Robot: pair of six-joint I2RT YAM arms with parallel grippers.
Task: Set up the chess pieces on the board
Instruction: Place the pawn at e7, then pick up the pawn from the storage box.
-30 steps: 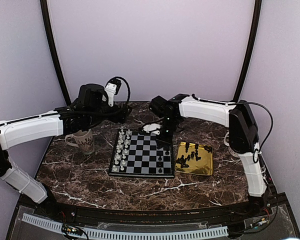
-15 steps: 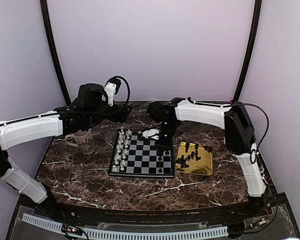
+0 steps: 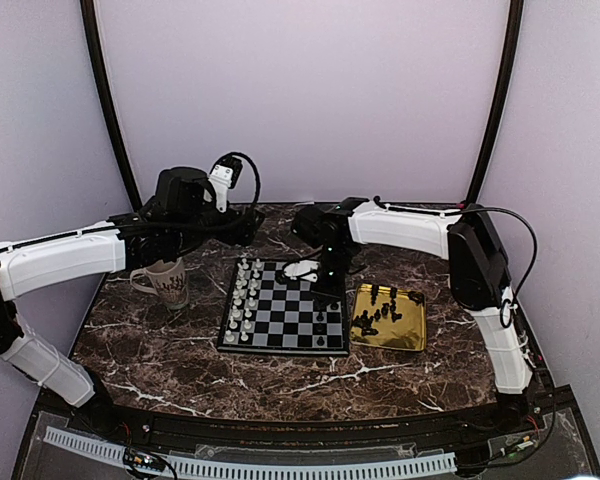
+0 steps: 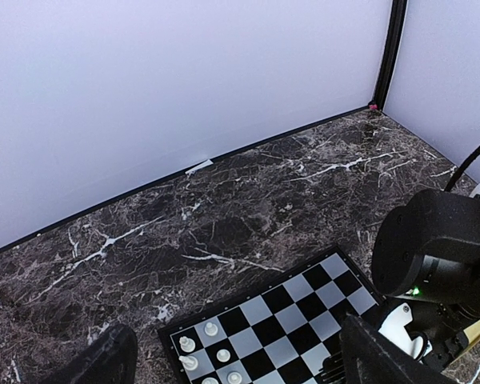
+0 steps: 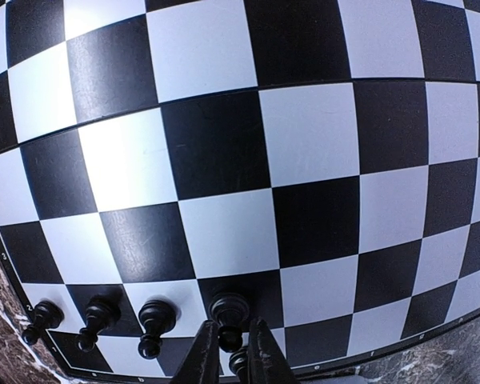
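At the frame's bottom we are finding the right gripper (image 5: 233,344), fingers nearly together around a half-hidden black chess piece (image 5: 228,310); whether it is gripping, we cannot tell. The left gripper (image 4: 240,360) is gaping, fingertips cropped.

1. In the right wrist view the board (image 5: 224,160) runs past the top and side edges of the frame.
2. At the bottom centre, a black piece (image 5: 238,365) is mostly covered by the right gripper (image 5: 232,340); whether it is pinched cannot be told.
3. In the left wrist view the fingers (image 4: 104,360) of the left gripper (image 4: 236,340) are dark blurs, cut by the bottom edge.
4. At lower right, the right arm's wrist (image 4: 436,256) hides the board's corner.
5. In the top view, the pieces (image 3: 378,310) in the gold tray (image 3: 408,338) are too small to tell apart.
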